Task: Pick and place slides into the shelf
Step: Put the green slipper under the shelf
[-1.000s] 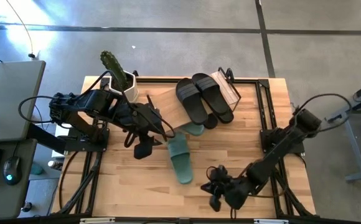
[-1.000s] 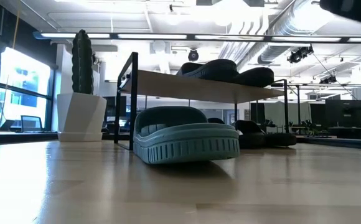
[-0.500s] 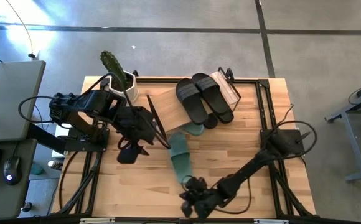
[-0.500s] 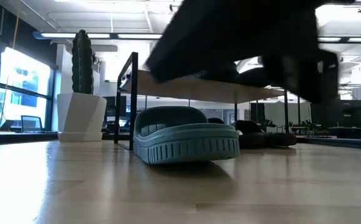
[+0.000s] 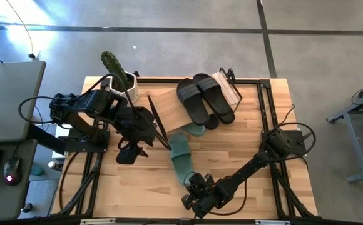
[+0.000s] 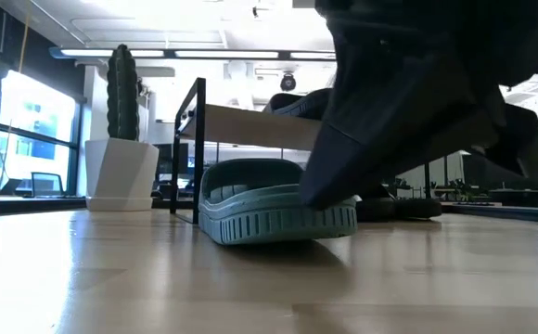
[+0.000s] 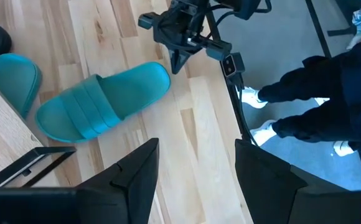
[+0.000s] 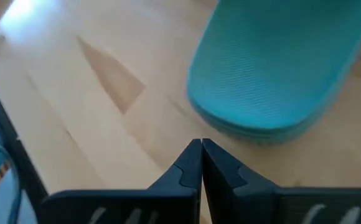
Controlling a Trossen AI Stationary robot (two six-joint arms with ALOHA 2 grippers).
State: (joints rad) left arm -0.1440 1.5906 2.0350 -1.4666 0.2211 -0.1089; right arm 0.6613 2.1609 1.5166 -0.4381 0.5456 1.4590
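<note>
A sage green slide (image 5: 181,159) lies flat on its sole on the table, near the middle; the left wrist view (image 7: 103,106) shows it too. A second green slide (image 5: 196,130) lies half under the shelf (image 5: 169,105). Two black slides (image 5: 204,98) rest on the shelf's top board. My right gripper (image 8: 201,149) is shut, low over the table at the green slide's near end (image 8: 274,81), with a strip of bare wood between them. My left gripper (image 7: 196,177) hangs open above the table, left of the slide.
A cactus in a white pot (image 5: 122,78) stands at the table's far left corner beside the shelf. More black slides (image 6: 390,199) lie on the table under the shelf. A person's legs (image 7: 317,93) stand beyond the table's edge. Bare wood lies left of the green slide.
My right gripper has come down and toward the table's left along the near edge, rolling as it went, and now stands at the green slide's near end. My left gripper has turned and swung a little toward the table's left. The slides have stayed in place.
</note>
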